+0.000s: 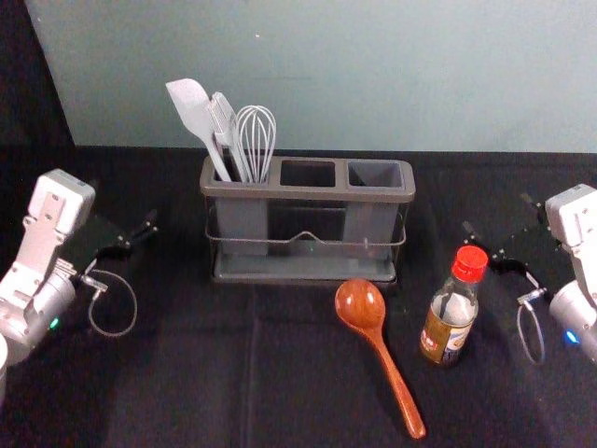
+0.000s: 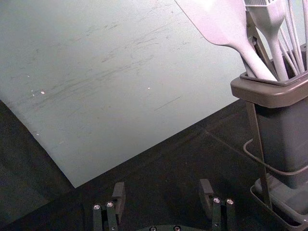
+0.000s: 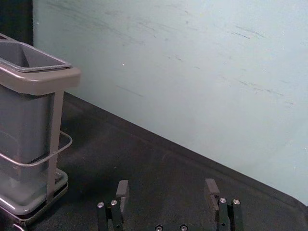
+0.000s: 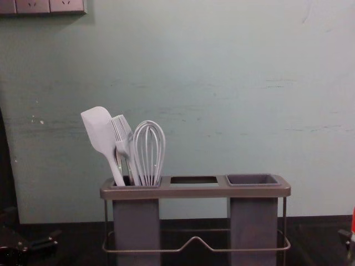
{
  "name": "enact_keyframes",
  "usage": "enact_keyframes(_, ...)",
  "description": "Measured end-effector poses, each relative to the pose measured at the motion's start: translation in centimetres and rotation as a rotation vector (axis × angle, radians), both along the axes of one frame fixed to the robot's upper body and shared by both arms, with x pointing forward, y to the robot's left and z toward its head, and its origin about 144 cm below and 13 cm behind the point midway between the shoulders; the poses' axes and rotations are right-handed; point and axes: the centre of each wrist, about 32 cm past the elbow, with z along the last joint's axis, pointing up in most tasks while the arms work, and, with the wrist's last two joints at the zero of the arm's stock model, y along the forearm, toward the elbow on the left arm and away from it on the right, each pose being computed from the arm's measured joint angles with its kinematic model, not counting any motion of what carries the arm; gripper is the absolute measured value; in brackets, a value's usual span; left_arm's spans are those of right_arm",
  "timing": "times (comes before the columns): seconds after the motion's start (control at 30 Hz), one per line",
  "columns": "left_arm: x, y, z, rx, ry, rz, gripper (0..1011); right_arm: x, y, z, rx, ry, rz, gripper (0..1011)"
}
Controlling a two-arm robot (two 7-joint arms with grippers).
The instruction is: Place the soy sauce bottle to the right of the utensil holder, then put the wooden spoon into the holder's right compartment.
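The utensil holder (image 1: 308,194) stands upright, with white utensils (image 1: 244,140) in its left compartment and nothing in the right compartment (image 4: 253,179). In front of it lies the wooden spoon (image 1: 362,306), bowl toward the holder, handle angled front-right. The soy sauce bottle (image 1: 451,313), red-capped, stands upright right of the spoon, forward of the holder's right end. My left gripper (image 1: 123,205) is left of the holder; in its wrist view the left gripper (image 2: 162,190) is open and holds nothing. Beyond the bottle, to its right, my right gripper (image 1: 500,217) is open; its wrist view shows the right gripper (image 3: 166,188) empty too.
A dark cloth (image 1: 187,373) covers the table. Behind the holder rises a pale wall (image 1: 373,75), with socket plates (image 4: 41,5) high at the left in the chest view. A thin wire rail (image 1: 308,237) runs around the holder's front.
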Motion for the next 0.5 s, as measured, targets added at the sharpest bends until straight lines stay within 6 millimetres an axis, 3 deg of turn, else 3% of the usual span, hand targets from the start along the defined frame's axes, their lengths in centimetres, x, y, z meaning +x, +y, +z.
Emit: enact_keyframes(0.5, 0.0, 0.0, 0.0, 0.0, 0.0, 0.0, 1005, 0.0, 0.0, 0.0, 0.0, 0.0, 0.0, 1003)
